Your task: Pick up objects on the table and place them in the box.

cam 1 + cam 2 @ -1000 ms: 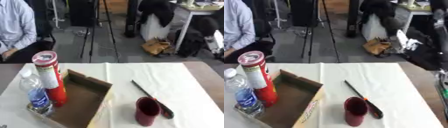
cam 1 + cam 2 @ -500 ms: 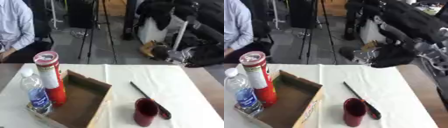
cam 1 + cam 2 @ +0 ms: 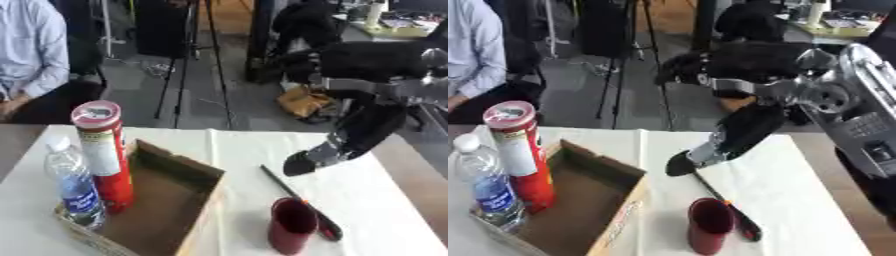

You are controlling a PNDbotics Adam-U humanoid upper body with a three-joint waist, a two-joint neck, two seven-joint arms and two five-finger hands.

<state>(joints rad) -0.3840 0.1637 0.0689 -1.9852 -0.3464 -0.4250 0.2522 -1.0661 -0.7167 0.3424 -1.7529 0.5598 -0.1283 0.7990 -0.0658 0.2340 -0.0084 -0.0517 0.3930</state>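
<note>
Cup [image 3: 291, 231] stands near the surface's [image 3: 385, 200] front edge, touching a long dark tool [image 3: 297, 200], both outside the box [image 3: 175, 210]; a bottle [image 3: 74, 187] and can [image 3: 103, 150] already stand upright inside. I have the right robot hand [image 3: 302, 161] hanging above the tool's far end, holding nothing; whether its fingers are spread I cannot tell

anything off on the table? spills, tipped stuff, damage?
Nothing stands out. The bottle and red can stand upright in the cardboard box; the dark red cup stands upright on the cloth, with the dark tool lying flat behind it. No spill shows. The right hand hangs over the tool's far end.
</note>
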